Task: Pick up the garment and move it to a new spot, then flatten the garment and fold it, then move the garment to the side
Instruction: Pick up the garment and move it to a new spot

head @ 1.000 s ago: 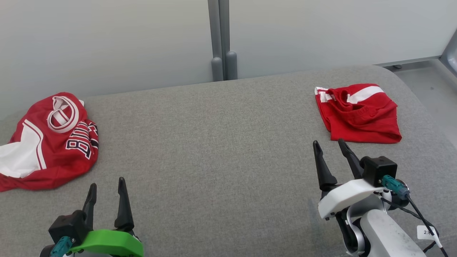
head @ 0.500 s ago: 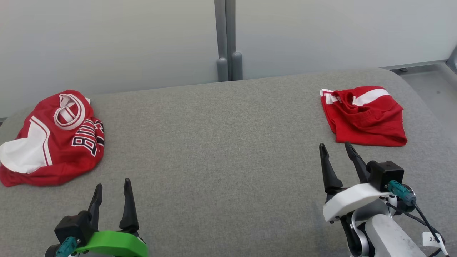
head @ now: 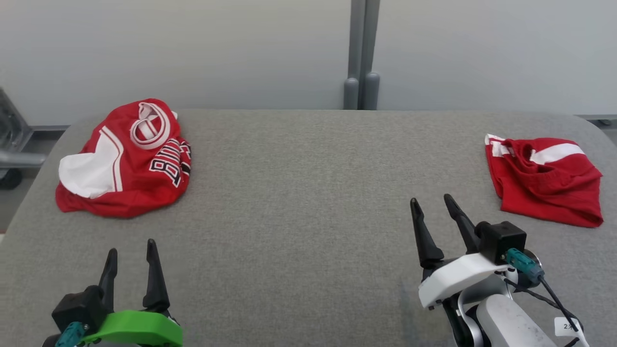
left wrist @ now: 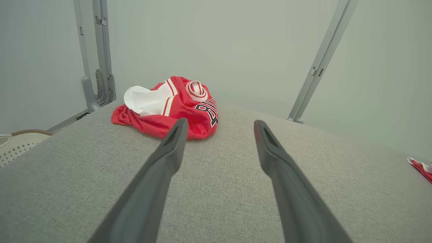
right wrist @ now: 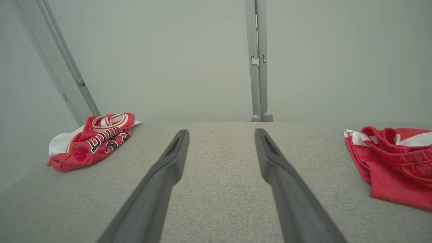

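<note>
Two red garments: crumpled jersey [head: 123, 164] upper left, shorts [head: 544, 185] right | left gripper [head: 131, 246] lower left, released | right gripper [head: 430, 198] lower right, released

On the bench [head: 299, 193], the jersey [head: 123, 159] lay at the far left and the shorts [head: 544, 180] at the far right, well apart. The left end effector [head: 131, 246] stood before the jersey, the right end effector [head: 430, 198] before and left of the shorts. Behind the bench's middle rose a post [head: 361, 53].

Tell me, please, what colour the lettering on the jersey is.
The lettering is black, edged in white; the head view shows it best.
</note>
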Controlling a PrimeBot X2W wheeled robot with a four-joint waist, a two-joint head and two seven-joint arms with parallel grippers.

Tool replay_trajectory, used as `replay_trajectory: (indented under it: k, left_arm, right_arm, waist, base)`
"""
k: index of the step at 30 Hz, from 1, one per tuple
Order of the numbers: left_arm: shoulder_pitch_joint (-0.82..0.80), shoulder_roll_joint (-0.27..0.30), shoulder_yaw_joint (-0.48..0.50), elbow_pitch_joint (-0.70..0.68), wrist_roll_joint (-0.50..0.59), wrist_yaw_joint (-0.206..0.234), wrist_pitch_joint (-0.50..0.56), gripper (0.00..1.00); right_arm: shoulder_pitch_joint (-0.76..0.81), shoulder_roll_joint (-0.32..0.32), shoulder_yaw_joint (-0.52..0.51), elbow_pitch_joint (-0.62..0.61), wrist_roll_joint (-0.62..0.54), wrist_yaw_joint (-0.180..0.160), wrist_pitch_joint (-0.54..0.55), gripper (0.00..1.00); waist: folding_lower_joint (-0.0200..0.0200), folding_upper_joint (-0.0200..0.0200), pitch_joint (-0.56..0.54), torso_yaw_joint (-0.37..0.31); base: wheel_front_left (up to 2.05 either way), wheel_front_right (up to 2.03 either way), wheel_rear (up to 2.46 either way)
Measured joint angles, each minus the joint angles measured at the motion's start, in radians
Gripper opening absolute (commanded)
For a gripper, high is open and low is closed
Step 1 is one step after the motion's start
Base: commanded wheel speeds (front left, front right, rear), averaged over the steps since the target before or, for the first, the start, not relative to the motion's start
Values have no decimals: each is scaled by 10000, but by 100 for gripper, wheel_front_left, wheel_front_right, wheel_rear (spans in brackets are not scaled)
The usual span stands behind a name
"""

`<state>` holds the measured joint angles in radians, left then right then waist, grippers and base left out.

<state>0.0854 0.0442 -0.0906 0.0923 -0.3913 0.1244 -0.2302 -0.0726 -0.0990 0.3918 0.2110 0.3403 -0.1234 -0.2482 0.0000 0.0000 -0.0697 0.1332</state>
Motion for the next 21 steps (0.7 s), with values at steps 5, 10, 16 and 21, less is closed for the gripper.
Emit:
replay_trajectory:
  k: [5,10,16,21]
  left_arm:
    - [97,2,345,-46,13,0,-12,100]
    - [196,4,249,-77,157,0,-12,100]
    - [189,0,-215,-94,341,0,10,100]
    - [191,25,163,-155,380,2,6,100]
  right_arm:
    - [-24,58,253,-6,0,115,113,100]
    - [-27,98,274,-4,4,111,113,100]
    - [-14,115,-46,-42,21,98,111,100]
    - [-14,207,65,-42,19,77,113,100]
  waist:
    - [0,0,-24,660]
    - [0,0,-60,1346]
    - [0,0,-94,2052]
    - [0,0,-105,2608]
  base:
    - [0,0,0]
    - [0,0,0]
    - [0,0,0]
    - [0,0,0]
